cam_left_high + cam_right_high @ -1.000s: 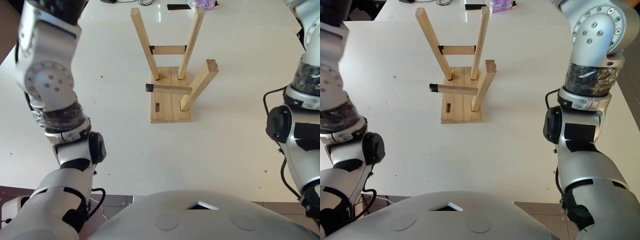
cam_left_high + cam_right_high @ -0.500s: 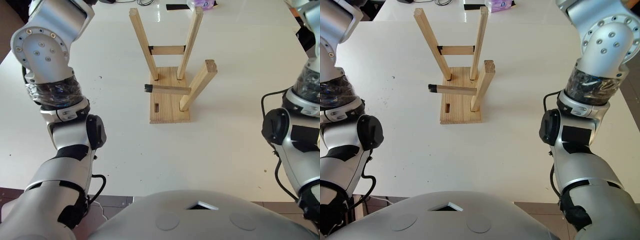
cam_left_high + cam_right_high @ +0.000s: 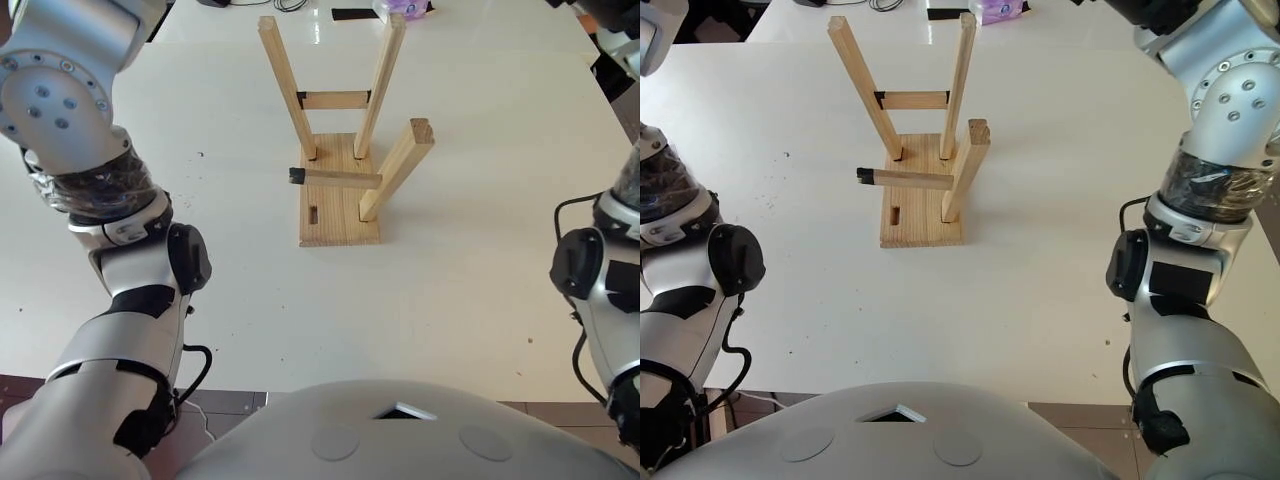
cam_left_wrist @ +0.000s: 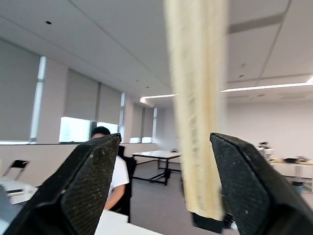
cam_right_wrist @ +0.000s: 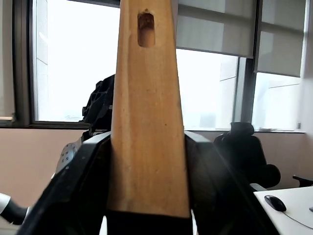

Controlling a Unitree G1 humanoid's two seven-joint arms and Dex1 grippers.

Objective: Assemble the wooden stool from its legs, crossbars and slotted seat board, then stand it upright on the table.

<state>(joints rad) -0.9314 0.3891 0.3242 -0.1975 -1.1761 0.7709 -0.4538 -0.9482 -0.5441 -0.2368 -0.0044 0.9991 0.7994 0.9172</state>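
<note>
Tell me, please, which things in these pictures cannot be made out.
- Left wrist view: the pale wooden piece is blurred and cut by the top edge; leg or crossbar, unclear.
- Right wrist view: the slotted leg runs past the top edge; the right gripper hides its lower end.
- Eye views: the purple object is cut by the top edge; the standing legs' depth in the seat board is too small to tell.

Both arms are bent at the elbow, forearms lifted high: left arm (image 3: 95,150) at 9 o'clock of the head view, right arm (image 3: 1205,190) at 3 o'clock. The right gripper (image 5: 146,139) clamps a wooden leg (image 5: 146,98). The left gripper (image 4: 165,142) points ceilingward.
</note>
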